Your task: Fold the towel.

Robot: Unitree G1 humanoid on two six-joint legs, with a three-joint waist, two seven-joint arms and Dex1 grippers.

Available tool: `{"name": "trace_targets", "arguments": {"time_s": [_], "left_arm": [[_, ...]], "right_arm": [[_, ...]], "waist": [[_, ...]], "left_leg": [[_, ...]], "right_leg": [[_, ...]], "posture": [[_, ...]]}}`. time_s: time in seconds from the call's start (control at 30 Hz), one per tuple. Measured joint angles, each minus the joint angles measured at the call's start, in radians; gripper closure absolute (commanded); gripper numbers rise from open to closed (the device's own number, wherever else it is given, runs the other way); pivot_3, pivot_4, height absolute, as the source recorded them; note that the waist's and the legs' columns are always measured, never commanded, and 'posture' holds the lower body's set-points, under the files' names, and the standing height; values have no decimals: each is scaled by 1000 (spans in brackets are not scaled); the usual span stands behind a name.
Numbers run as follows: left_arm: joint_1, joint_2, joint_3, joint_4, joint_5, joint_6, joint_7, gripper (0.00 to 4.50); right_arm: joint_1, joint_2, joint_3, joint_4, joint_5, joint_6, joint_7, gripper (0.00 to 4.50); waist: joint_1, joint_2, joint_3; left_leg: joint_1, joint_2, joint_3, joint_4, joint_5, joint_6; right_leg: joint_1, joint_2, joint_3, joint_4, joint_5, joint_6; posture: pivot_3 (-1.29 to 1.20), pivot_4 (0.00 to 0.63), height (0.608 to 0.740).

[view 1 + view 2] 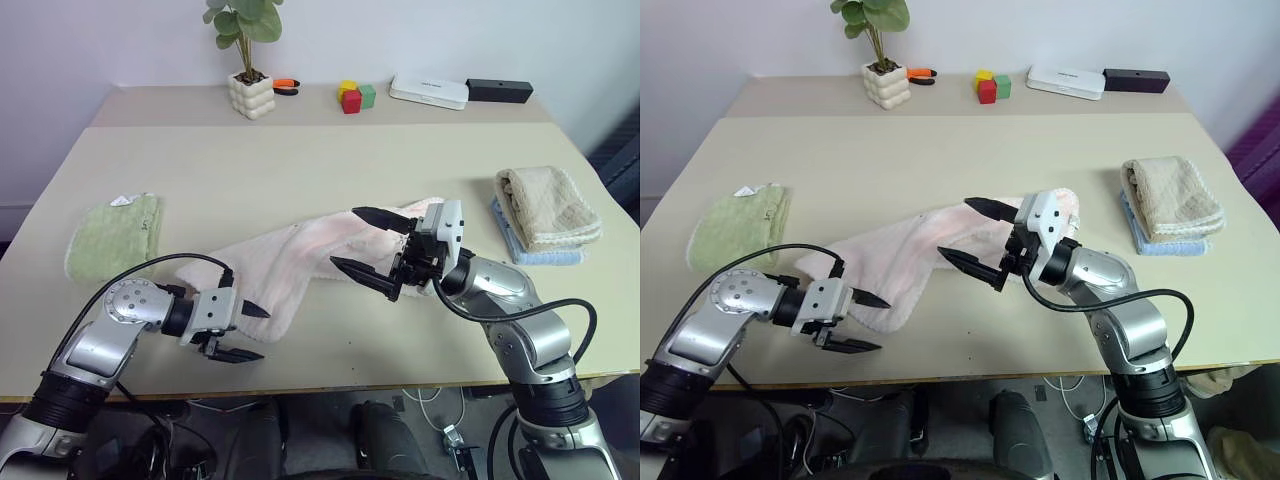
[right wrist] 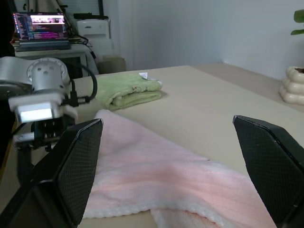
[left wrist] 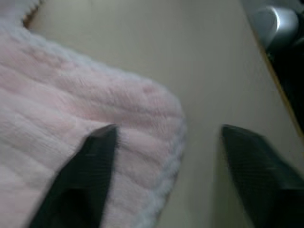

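Beige table (image 1: pixel 300 160) against a pale wall, with a second table butted on at the far side. Far edge: potted plant (image 1: pixel 249 60), orange-handled tool (image 1: pixel 285 86), coloured blocks (image 1: pixel 355 96), white box (image 1: pixel 428 91), black box (image 1: pixel 499 91). Folded green towel (image 1: pixel 113 235) at left, folded beige towel (image 1: pixel 547 205) on a blue cloth (image 1: pixel 545 255) at right. Laptop (image 2: pixel 39 28) on a desk in the room behind.

Pink towel (image 1: pixel 300 260) lies crumpled diagonally across the table's near middle, partly doubled over.

Left gripper (image 1: pixel 243 332) at the towel's near left corner, jaws partly apart; one finger over the pink pile, other over bare table, contact unclear, nothing gripped. Right gripper (image 1: pixel 365 250) hovers above the towel's right part, jaws wide apart, empty.
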Motion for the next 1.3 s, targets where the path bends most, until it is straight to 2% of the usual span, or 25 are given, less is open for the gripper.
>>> {"name": "trace_targets", "arguments": {"time_s": [0.13,0.17,0.33,0.43,0.6,0.7,0.8,0.97,1.3], "left_arm": [[-3,-2,-13,-14,12,3,29,4367],[-8,-5,-13,-14,19,7,42,4440],[-11,-8,-12,-10,6,21,53,4440],[-12,-16,15,10,-70,60,35,4440],[-92,-34,210,12,-344,204,10,4440],[-91,-12,277,14,-381,217,7,4440],[-71,-6,281,26,-382,216,2,4440],[-6,9,331,1,-390,212,10,4440],[149,19,454,-75,-450,212,3,4440]], "right_arm": [[0,0,0,0,-1,-10,-5,0],[0,0,0,0,-1,-14,-6,0],[-11,6,-4,46,-50,-58,-50,0],[-56,18,-26,136,-116,-93,-119,0],[-213,10,-82,362,-205,-23,-299,0],[-232,-38,-97,472,-287,-14,-359,0],[-255,-61,-94,578,-352,-22,-390,0],[-298,-128,-71,650,-427,-80,-366,0],[-391,-151,30,884,-592,-235,-343,0]], "waist": [[0,0,0],[0,0,0],[-1,0,0],[-1,0,0],[-2,-1,0],[-2,0,0],[-7,0,1],[-12,1,1],[-8,1,1]], "left_leg": [[0,0,0,0,0,0],[0,0,0,0,0,0],[0,0,0,0,0,0],[0,0,0,0,0,0],[0,0,0,1,0,0],[-1,0,0,-1,0,0],[-1,0,1,-1,0,0],[0,0,2,-1,0,0],[0,0,2,-1,0,0]], "right_leg": [[0,0,0,0,0,0],[0,0,0,0,0,0],[0,0,0,0,0,0],[0,0,0,1,0,0],[-1,0,0,1,0,1],[-1,0,0,-1,1,3],[-2,0,1,0,1,3],[-2,1,1,0,1,3],[-2,-1,1,0,0,0]], "posture": [[0,150,735],[0,150,735],[0,150,735],[0,150,735],[0,150,735],[0,150,735],[0,150,735],[0,150,735],[0,150,735]]}}
